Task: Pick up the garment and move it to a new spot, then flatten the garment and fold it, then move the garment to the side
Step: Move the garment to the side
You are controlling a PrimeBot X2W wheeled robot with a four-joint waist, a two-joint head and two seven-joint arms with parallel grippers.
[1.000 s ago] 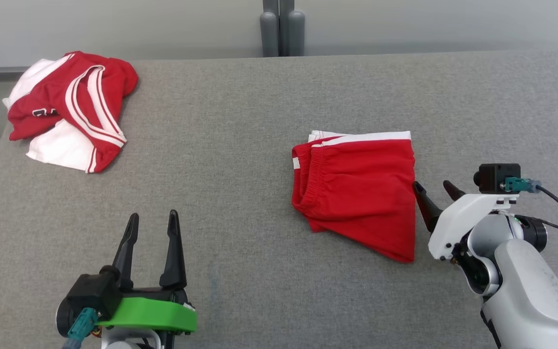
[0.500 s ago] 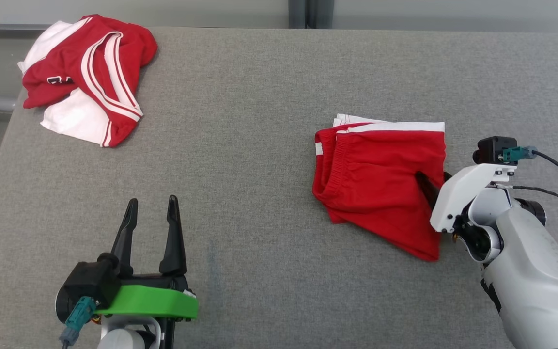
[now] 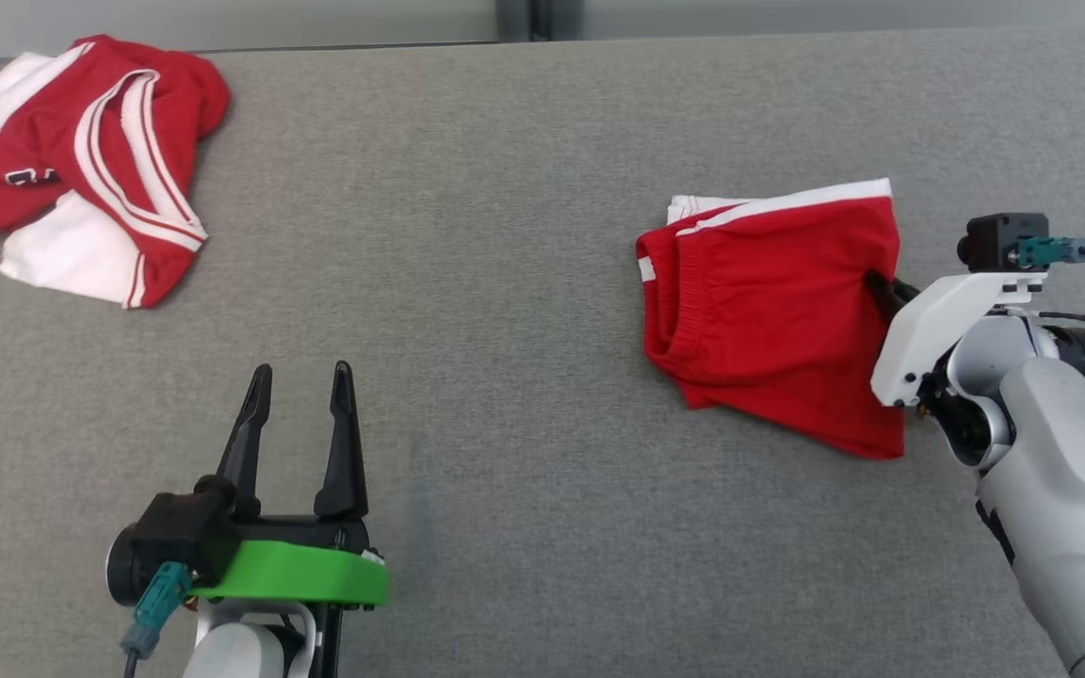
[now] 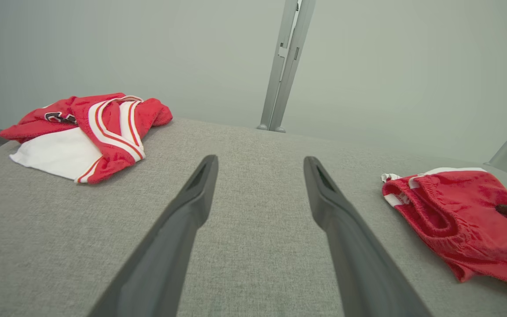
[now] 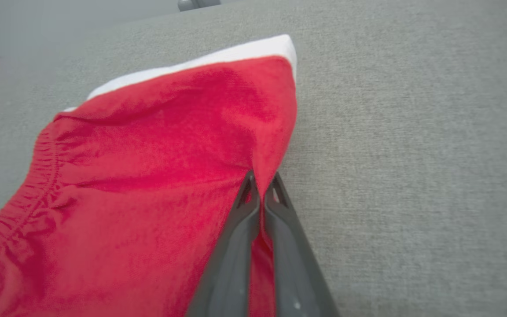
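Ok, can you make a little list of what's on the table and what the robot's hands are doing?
table: grey cloth top
shorts: red with a white stripe, folded, on the robot's right
jersey: red and white, crumpled, far left corner
left gripper: open, holding nothing, near the front of the table
right gripper: shut, pinching the right edge of the shorts
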